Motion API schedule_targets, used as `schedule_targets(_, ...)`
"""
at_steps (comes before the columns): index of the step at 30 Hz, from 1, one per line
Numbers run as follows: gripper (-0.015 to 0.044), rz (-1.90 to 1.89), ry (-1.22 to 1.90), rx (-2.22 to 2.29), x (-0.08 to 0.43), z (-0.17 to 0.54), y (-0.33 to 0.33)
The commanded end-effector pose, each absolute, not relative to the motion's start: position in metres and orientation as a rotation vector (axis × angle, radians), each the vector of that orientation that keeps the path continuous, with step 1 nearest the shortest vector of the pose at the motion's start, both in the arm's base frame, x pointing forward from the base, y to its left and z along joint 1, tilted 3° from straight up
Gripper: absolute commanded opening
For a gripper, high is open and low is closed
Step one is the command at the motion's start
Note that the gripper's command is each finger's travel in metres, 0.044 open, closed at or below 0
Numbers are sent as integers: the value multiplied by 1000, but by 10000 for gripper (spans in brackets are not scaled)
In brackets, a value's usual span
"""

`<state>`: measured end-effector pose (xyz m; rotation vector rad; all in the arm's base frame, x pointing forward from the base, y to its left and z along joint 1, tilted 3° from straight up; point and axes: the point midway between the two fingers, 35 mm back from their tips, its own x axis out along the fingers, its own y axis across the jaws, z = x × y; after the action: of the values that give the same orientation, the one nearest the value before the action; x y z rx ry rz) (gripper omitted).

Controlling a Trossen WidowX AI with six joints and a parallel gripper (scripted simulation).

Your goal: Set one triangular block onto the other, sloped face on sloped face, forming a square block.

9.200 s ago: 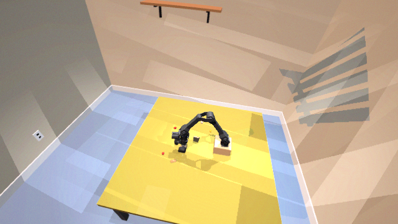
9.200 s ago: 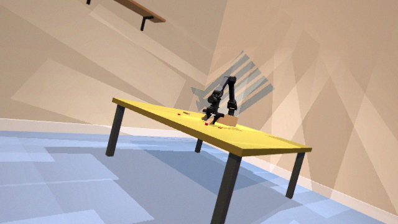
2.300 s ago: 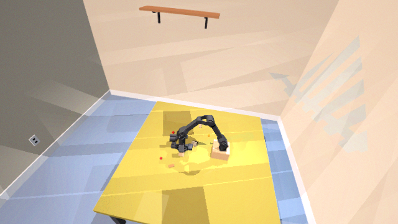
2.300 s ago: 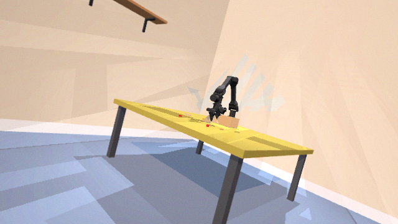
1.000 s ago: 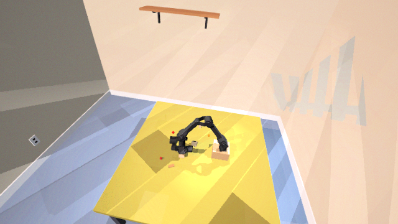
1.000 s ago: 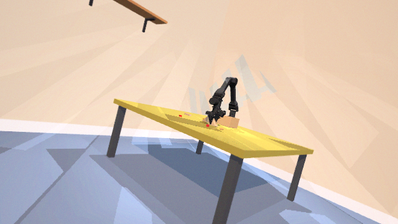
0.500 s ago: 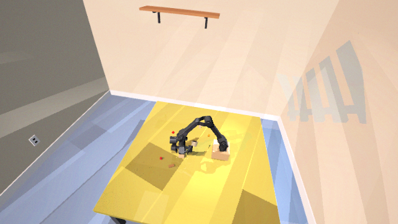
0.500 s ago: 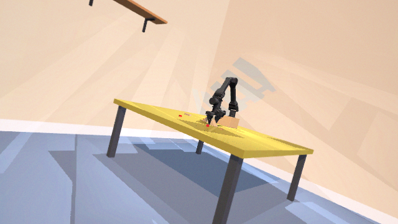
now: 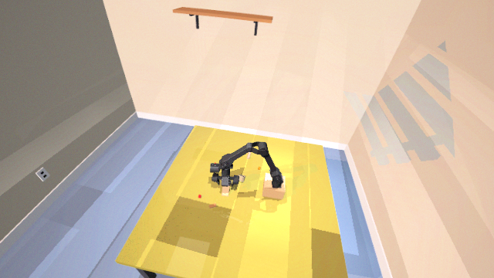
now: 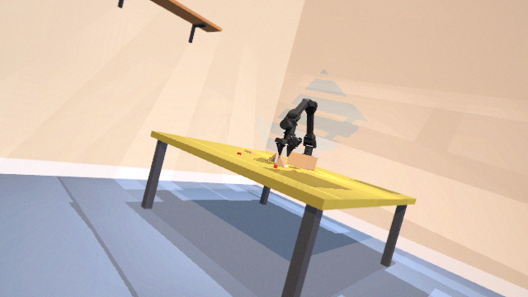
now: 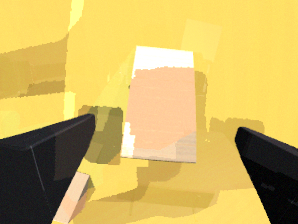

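Note:
A wedge-shaped pale wooden block (image 9: 273,193) (image 10: 302,161) (image 11: 162,105) rests on the yellow table (image 9: 247,247) (image 10: 231,165). Its top is a slope that narrows toward the far, low end in the wrist view. It is a single triangular block, with the other one still lying apart. My gripper (image 9: 277,184) (image 10: 308,153) (image 11: 166,127) is open wide and empty over the block, with a gap on each side of it in the wrist view. The top and exterior views are too small to show the exact fingertip height above it.
Near the arm's base are smaller wooden pieces (image 9: 225,190) (image 9: 241,178), which look wedge-shaped in the exterior view. A wooden piece (image 11: 72,197) shows by the left finger. A red bit (image 9: 199,196), a brown piece (image 9: 212,205) and an orange bit (image 9: 258,168) lie on the table.

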<state>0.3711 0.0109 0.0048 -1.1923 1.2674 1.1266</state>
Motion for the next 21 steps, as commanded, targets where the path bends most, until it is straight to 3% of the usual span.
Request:
schedule_targets(1,440,1133,1262,-1184,371,5,10)
schedule_targets(9,440,1293,952,-894,364,39,-41)
schedule_targets(21,440,1294,942,-888,365,35,-40)
